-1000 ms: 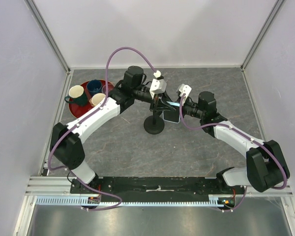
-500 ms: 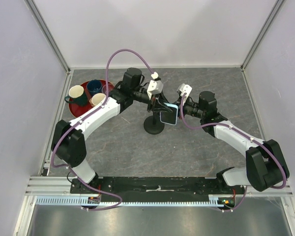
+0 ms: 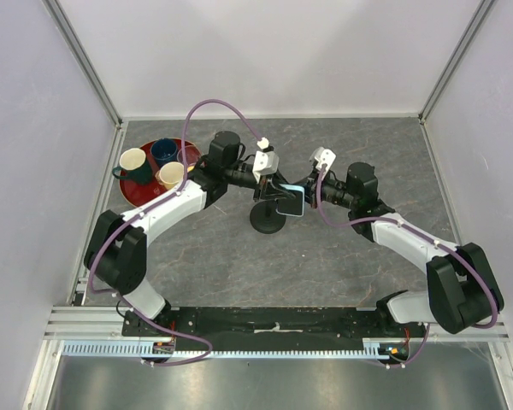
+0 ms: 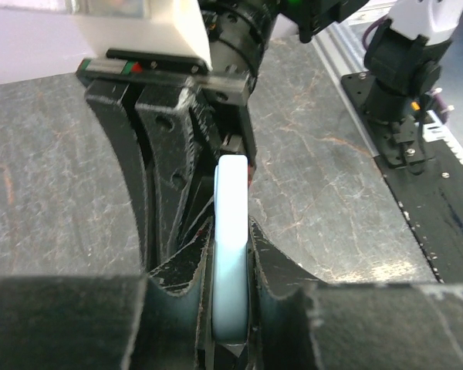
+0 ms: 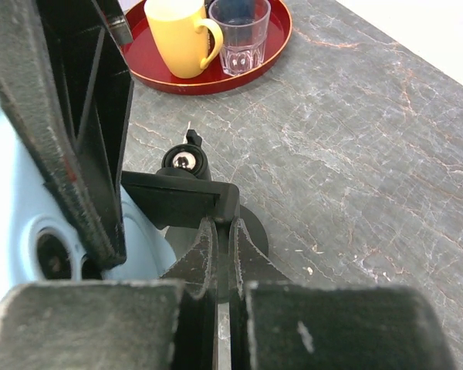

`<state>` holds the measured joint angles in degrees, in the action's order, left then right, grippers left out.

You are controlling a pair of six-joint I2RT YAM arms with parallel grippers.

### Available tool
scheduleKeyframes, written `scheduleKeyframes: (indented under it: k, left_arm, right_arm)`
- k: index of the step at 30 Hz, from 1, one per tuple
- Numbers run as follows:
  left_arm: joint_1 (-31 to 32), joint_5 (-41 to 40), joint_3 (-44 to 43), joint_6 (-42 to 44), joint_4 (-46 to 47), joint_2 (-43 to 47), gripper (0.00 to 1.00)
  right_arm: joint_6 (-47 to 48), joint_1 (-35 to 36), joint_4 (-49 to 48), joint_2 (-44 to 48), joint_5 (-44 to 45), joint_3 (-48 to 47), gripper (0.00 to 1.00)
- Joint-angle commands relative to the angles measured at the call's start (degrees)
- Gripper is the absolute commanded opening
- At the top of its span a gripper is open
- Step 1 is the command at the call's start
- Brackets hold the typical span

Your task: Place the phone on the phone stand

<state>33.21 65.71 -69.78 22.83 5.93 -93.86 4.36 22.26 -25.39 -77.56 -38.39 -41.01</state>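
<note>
Grey counter (image 3: 239, 256). My left gripper (image 4: 230, 247) grasps the phone (image 4: 231, 193) edge-on, long axis toward my right gripper (image 5: 220, 239), which is clenched on the phone stand (image 3: 268, 220) at its top.

Bright, even overhead light; soft shadows; wrist views' near fingers (image 4: 77, 324) blurred.

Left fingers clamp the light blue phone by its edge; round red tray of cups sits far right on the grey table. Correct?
No. The round red tray sits far left on the grey table, as the top external view shows. Left fingers do clamp the light blue phone.
</note>
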Motion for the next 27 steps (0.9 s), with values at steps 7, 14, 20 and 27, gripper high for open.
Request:
scheduleKeyframes:
  k: [7, 14, 20, 27]
  left_arm:
    - [-1.0, -3.9, 1.8, -0.9, 8.6, 4.3, 0.02]
    - [-1.1, -13.3, 2.6, -3.9, 2.5, 8.0, 0.02]
    - [1.7, -41.9, -1.0, -19.8, -11.9, 9.8, 0.02]
    - [10.0, -74.5, -1.9, -24.8, -20.0, 10.5, 0.02]
  right_arm:
    - [-3.3, 0.2, 0.8, 1.9, 0.9, 3.7, 0.0]
    - [-6.9, 0.3, -7.0, 3.4, 8.0, 7.8, 0.0]
    - [-14.9, 6.1, -20.1, 7.1, 30.7, 15.2, 0.0]
    - [-15.4, 19.2, -23.7, 9.1, 60.2, 18.2, 0.0]
